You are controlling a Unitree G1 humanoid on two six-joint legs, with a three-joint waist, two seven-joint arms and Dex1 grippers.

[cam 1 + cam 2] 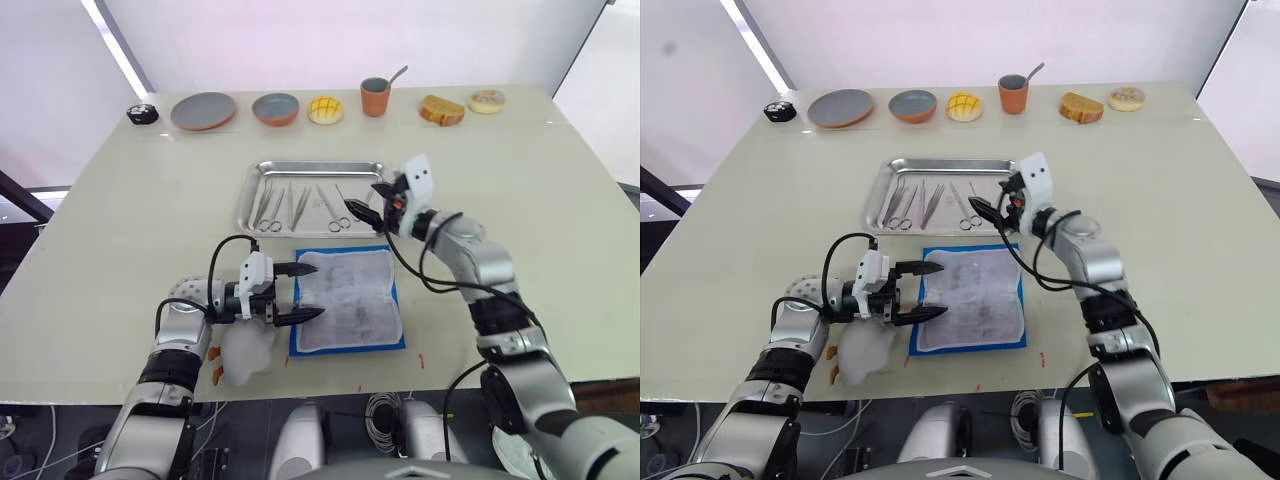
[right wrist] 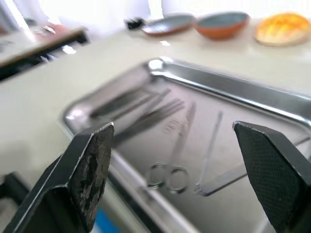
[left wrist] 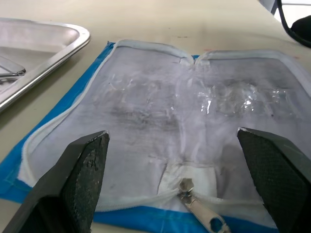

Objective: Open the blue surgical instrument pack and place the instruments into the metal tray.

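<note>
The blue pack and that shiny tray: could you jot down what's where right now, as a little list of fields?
Pack: blue surgical instrument pack lies unzipped and flat, pale lining up, no tools visible on it
Tray: metal tray behind the pack
Instruments: instruments lie in the tray
Left pincer: left pincer open at the pack's left edge
Right pincer: right pincer open, empty, over the tray's right end
Beside pack: white plush toy

No text, label or number can be read anywhere; the opened blue surgical instrument pack (image 1: 348, 300) shows only grey smudged marks on its lining.
</note>
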